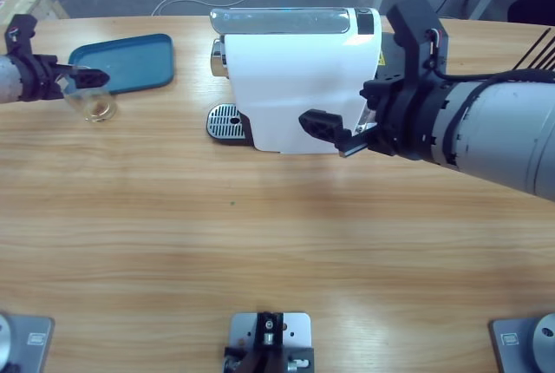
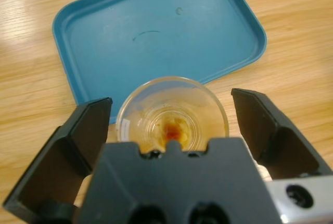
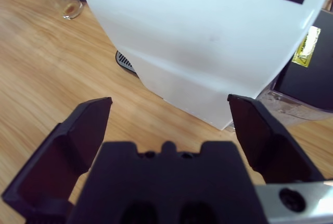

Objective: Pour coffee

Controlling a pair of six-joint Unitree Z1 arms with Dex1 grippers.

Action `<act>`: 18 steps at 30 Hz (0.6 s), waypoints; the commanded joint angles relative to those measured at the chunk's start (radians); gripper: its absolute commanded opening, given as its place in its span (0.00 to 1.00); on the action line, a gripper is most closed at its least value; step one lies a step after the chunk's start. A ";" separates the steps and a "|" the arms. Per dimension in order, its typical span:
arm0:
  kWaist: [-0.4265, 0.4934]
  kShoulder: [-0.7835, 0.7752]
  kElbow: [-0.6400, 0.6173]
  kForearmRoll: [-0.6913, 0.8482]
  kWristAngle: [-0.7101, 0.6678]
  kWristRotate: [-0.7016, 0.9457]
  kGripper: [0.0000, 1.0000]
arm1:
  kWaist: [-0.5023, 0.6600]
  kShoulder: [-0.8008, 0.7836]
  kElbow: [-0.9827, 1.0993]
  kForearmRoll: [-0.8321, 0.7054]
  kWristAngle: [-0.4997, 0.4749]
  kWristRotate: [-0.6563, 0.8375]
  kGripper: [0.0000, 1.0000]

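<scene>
- We see the left gripper (image 2: 171,125) with its two black jaws spread wide, one on each side of a small clear drinking glass (image 2: 172,114); neither jaw touches the glass wall in the left wrist view.
- The coffee (image 2: 174,129) is only a small brown-orange residue at the bottom of that glass, lying right between the jaws and just ahead of the gripper's black body.
- In the high view the left gripper (image 1: 84,79) reaches in from the left edge, and the glass (image 1: 97,104) stands on the long wooden table (image 1: 277,243) just beside the near edge of a flat teal plastic tray with rounded corners (image 1: 130,59).
- The tray (image 2: 156,31) lies beyond the glass in the left wrist view.
- A white capsule coffee machine with a chrome top (image 1: 295,78) stands in the middle of the table, its round perforated drip grate (image 1: 224,119) at its left side, well apart from the glass.
- The right gripper (image 1: 334,130) hangs at the front right of the machine, jaws parted and holding nothing; the right wrist view shows the machine's white side (image 3: 208,41) ahead of them.
</scene>
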 commanded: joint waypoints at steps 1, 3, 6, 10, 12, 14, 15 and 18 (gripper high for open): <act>0.009 0.045 0.066 -0.037 -0.033 -0.007 0.81 | 0.011 0.054 0.028 -0.021 0.000 0.008 1.00; 0.009 0.046 0.075 -0.046 -0.031 -0.008 0.81 | 0.011 0.052 0.030 -0.021 0.000 0.009 1.00; 0.010 0.052 0.075 -0.061 -0.039 -0.006 0.73 | 0.011 0.048 0.035 -0.021 -0.001 0.010 1.00; 0.010 0.060 0.077 -0.065 -0.060 0.017 0.33 | 0.011 0.051 0.039 -0.024 -0.001 0.017 1.00; 0.010 0.054 0.087 -0.066 -0.064 0.038 0.16 | 0.011 0.050 0.036 -0.026 -0.001 0.020 1.00; 0.010 0.030 0.109 -0.083 -0.067 0.069 0.00 | 0.011 0.047 0.026 -0.024 0.002 0.020 1.00; 0.010 0.013 0.119 -0.089 -0.067 0.074 0.00 | 0.011 0.042 0.017 -0.017 0.004 0.015 1.00; 0.009 -0.072 0.137 -0.087 -0.114 0.098 0.00 | 0.011 -0.018 -0.003 0.096 -0.023 -0.039 1.00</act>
